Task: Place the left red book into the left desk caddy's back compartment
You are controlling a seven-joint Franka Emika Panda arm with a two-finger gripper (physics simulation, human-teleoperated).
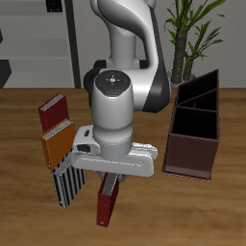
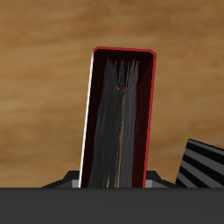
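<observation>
Wood-grain table (image 1: 29,216) fills the scene, with a potted plant (image 1: 197,29) behind the robot's base. Your gripper (image 1: 112,178) hangs low near the table's front edge, and the red book (image 1: 107,202) stands on end right under it, its upper end between the fingers. From the wrist view you look straight down on its dark grey pages between the red covers (image 2: 121,118); the fingers sit to either side of its near end, so the gripper looks clamped on the red book, though the contact itself is hidden by the hand. You cannot tell whether the book's lower end rests on the table.

Beside it, a striped book (image 1: 65,183) stands near the front edge, with an orange book (image 1: 58,142) and a maroon book (image 1: 54,110) farther back in the same row.

Your caddy (image 1: 195,130) sits well apart from the red book, on the other side of the arm, its three sections running front to back. The back compartment (image 1: 204,89) is its farthest section.
</observation>
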